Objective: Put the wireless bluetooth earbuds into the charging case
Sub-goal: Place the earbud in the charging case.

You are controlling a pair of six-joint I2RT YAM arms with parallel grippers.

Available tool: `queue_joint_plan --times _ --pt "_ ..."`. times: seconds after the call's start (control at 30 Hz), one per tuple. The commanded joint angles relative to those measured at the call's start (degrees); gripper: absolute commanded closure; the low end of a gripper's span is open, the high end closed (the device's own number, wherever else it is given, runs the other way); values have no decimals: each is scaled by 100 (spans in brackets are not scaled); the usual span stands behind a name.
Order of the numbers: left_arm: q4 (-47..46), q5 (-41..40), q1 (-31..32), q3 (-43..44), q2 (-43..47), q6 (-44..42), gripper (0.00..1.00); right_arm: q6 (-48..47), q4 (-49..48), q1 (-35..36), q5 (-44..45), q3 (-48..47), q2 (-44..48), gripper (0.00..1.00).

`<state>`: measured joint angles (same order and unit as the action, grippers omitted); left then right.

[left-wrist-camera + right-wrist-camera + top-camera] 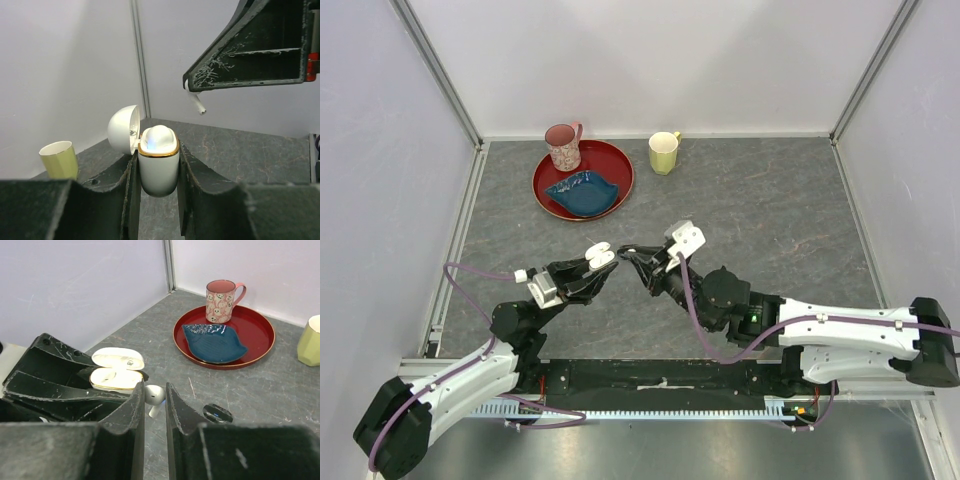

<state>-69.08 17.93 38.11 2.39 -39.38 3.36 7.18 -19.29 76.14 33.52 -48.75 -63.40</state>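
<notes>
Between right jaws, an earbud [154, 396], near the open charging case [115, 379]

No lettering, brand mark or number can be read in any of the three views. The pink mug [220, 302] carries a pale printed pattern, not legible as writing, and the charging case [158, 165] shows no readable marking.

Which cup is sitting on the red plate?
The pink patterned mug stands on the red plate, at its far-left edge. The yellow mug stands off the plate, on the table to its right.
</notes>
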Motion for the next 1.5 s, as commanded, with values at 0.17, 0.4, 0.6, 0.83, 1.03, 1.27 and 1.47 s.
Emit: queue_joint_plan --times 0.17,0.4,0.6,0.83,1.03,1.27,1.47 --pt "-62 -115 4 59 105 -89 98 -937 -1138 419 638 -170 -217 100" --pt "-9 52 4 121 106 -98 98 -1034 -1340 419 507 -231 -375 100" --pt "35 184 4 174 53 -81 98 -859 -1375 419 384 -337 -516 100" --pt "35 281 4 183 88 -54 98 -806 -1516 428 331 -346 -648 100" --pt "9 386 4 200 97 -37 98 -736 -1622 428 261 -346 -744 100" --pt "-97 404 4 183 79 34 98 -736 -1718 428 225 -328 -867 100" --pt "-185 395 4 183 62 86 98 -735 -1832 428 217 -258 -920 100"
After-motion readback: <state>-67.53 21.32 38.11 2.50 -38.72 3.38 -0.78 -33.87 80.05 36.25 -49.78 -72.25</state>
